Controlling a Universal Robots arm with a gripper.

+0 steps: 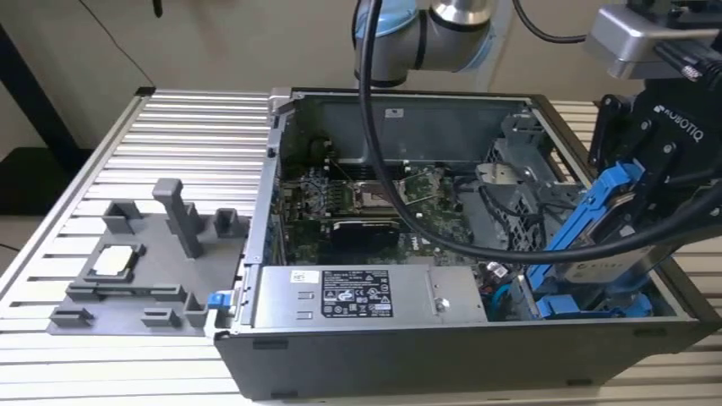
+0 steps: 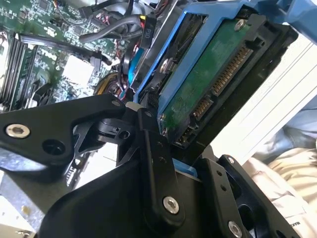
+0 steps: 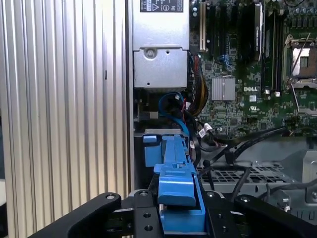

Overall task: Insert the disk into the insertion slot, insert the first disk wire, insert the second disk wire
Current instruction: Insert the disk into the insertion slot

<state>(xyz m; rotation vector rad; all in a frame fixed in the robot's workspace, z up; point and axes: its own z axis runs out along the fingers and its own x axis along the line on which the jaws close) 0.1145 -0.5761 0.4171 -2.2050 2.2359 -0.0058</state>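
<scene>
step one in hand: gripper (image 3: pixel 179 218) clamped on disk (image 1: pixel 594 254), held upright over open computer case (image 1: pixel 373 355), not yet inserted; insertion likely calls for lining up.

An open computer case (image 1: pixel 373 364) is set on the ribbed worktop (image 1: pixel 192 135), a grey fixture (image 1: pixel 135 288) at the exterior view's left.

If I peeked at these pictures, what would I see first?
The bright blue frame of the disk jumps out at once. The black gripper holds it upright over the open computer case, at the exterior view's right. Inside the case lies a green circuit board, and a grey tray of holders sits at the exterior view's left.
</scene>
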